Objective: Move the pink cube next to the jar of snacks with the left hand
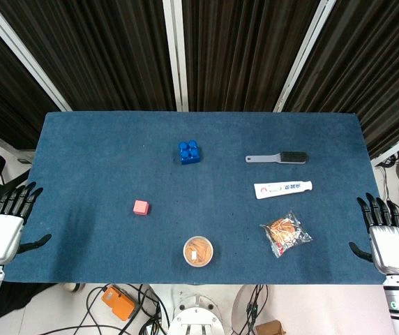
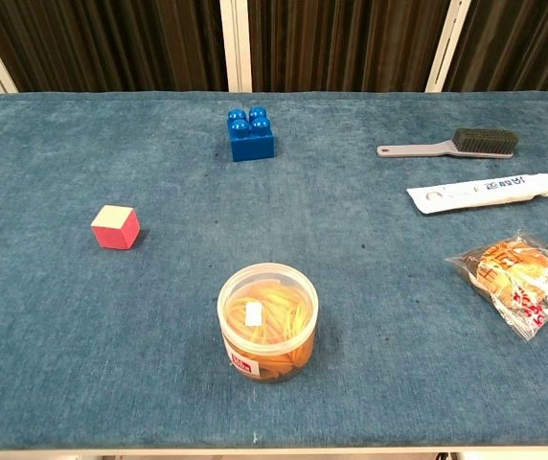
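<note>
Cube first: the pink cube (image 1: 141, 206) sits on the blue worktop (image 1: 88, 153), ahead of my left hand (image 1: 5, 227) and inboard of it, toward my middle. It rests flat on one face and turned a little, so the chest view shows a pale top and two pink sides. Nothing touches it and the cloth around it is bare, which should let my fingers come down on either side.

The jar of snacks (image 1: 198, 250) stands further inboard of that hand, past the cube and nearer my body, upright with its lid on. Cube and jar are apart, with open cloth between them, so I judge the task not yet begun: the reach comes first, then the grasp.

My left hand hangs at the left edge of the worktop, fingers spread and pointing away from me, holding nothing. My right hand (image 1: 388, 237) mirrors it at the far edge, also spread and empty; it has no part in this job.

Beyond the cube, further out from me, is a blue building brick (image 1: 190, 151). Toward my right hand lie a grey brush (image 1: 277, 158), a white tube (image 1: 283, 188) and a clear snack packet (image 1: 285, 234), all well away from the path I expect to take.

Neither hand shows in the chest view, and my forearms are cut off at the bottom of the head view. The print on the tube and the jar's label is too small for me to read.
</note>
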You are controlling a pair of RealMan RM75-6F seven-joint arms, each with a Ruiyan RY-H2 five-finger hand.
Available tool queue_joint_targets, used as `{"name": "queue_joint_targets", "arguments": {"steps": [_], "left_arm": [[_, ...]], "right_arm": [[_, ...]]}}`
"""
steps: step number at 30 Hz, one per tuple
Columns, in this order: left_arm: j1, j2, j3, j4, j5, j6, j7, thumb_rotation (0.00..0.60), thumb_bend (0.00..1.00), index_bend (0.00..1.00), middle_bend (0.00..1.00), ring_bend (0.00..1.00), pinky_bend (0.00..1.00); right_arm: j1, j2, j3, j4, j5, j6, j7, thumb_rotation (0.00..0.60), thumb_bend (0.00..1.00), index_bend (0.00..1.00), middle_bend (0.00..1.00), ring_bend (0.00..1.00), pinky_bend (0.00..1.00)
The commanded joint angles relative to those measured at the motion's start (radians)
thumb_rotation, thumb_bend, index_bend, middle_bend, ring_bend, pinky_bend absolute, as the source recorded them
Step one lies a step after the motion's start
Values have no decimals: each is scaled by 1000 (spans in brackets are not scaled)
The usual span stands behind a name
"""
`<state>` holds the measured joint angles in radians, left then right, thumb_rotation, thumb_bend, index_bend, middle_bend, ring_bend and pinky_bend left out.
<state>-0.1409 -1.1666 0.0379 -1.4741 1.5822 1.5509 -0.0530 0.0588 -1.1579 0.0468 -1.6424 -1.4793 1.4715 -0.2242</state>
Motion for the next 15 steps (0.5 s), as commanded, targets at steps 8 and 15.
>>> {"name": "queue_joint_targets", "arguments": {"steps": [8, 15], "left_arm": [[-80, -14, 29, 5, 77, -140, -135, 600, 80, 4, 7, 0, 73], [-186, -163, -36, 82, 66, -242, -189, 600, 189, 148, 37, 0, 73]], "right_arm": [[-5, -3, 1, -3, 4, 8, -7, 600, 303, 0, 0, 0, 0], [0, -8, 8, -3, 17, -1, -16, 600, 302, 0, 0, 0, 0]]}}
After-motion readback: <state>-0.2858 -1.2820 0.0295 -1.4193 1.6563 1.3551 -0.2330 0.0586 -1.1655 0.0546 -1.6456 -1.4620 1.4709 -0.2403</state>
